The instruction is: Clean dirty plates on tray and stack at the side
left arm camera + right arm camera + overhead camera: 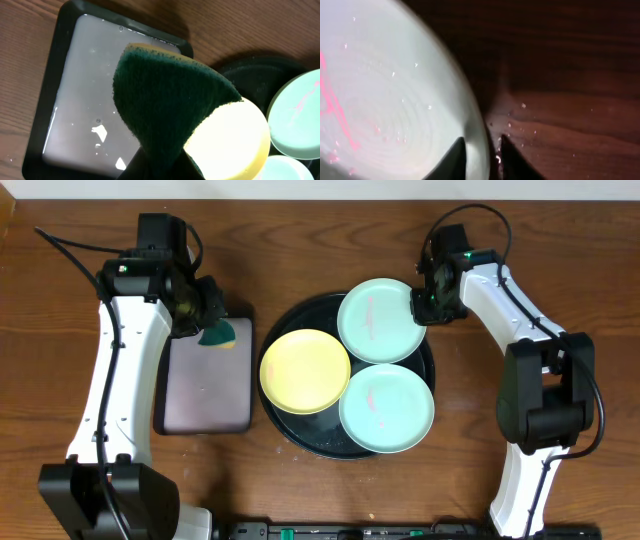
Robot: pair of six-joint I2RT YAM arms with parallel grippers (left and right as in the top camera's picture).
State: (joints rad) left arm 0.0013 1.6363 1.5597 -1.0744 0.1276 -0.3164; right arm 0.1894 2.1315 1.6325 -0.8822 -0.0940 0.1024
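Right gripper (pixel 418 298): opening at rim of upper mint plate (pixel 378 320), at 1 o'clock on tray (pixel 288 428). Left gripper (pixel 205 322): clutched sponge (pixel 165 95) over grey tray (pixel 205 395). Found yellow plate (pixel 305 370) at 9 o'clock and lower mint plate (pixel 387 408) at 5 o'clock (pink smears on both mints). Judged nothing cleaned or stacked.

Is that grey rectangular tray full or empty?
Not empty: the grey tray holds shallow liquid; the left wrist view shows glints and bubbles.
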